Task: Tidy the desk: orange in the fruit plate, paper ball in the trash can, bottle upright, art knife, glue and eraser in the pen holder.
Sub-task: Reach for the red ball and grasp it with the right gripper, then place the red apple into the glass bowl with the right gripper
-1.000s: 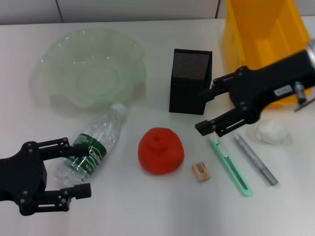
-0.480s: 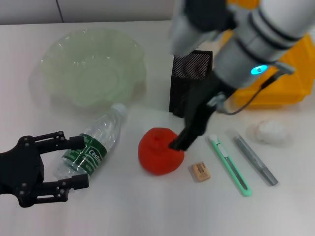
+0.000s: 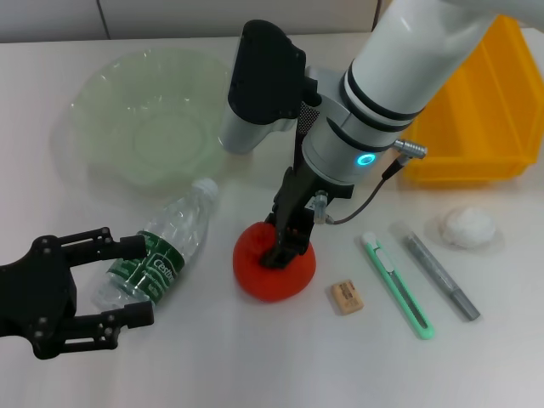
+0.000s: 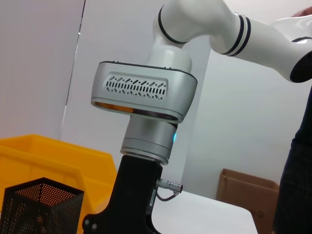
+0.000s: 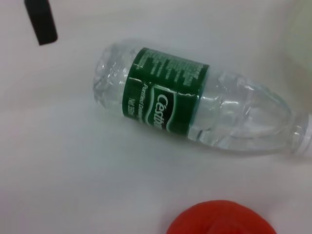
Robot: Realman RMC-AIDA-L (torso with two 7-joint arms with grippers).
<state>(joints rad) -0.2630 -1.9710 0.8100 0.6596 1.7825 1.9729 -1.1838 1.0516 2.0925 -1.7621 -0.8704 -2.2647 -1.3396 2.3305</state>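
The right gripper [image 3: 285,242] is being held down on top of the orange [image 3: 274,263], black fingers pressed against the fruit's upper face; whether they are closed on it cannot be told. The orange is sitting mid-desk, toward the near side, just beside the bottle's shoulder side. The white right arm is being stretched over the pen holder [image 3: 309,110], most of which is being hidden; in the left wrist view the pen holder [image 4: 41,207] is seen upright beside the arm's black base.

The eraser [image 3: 347,297] is lying just right of the orange, apart from it. The art knife [image 3: 396,284] and the glue [image 3: 440,276] are lying side by side further right, near each other but not touching. The paper ball [image 3: 463,227] is resting near the desk's right edge, in front of the trash can [image 3: 480,110], which is occupying the far right corner.

The left gripper [image 3: 85,293] is being held wide open at the near left edge, fingers spread in the air well above the bottle [image 3: 161,251], not touching it. The bottle is lying on its side, cap pointing toward the fruit plate [image 3: 153,115] at far left. Bare desk [image 3: 255,357] is being left along the near edge.
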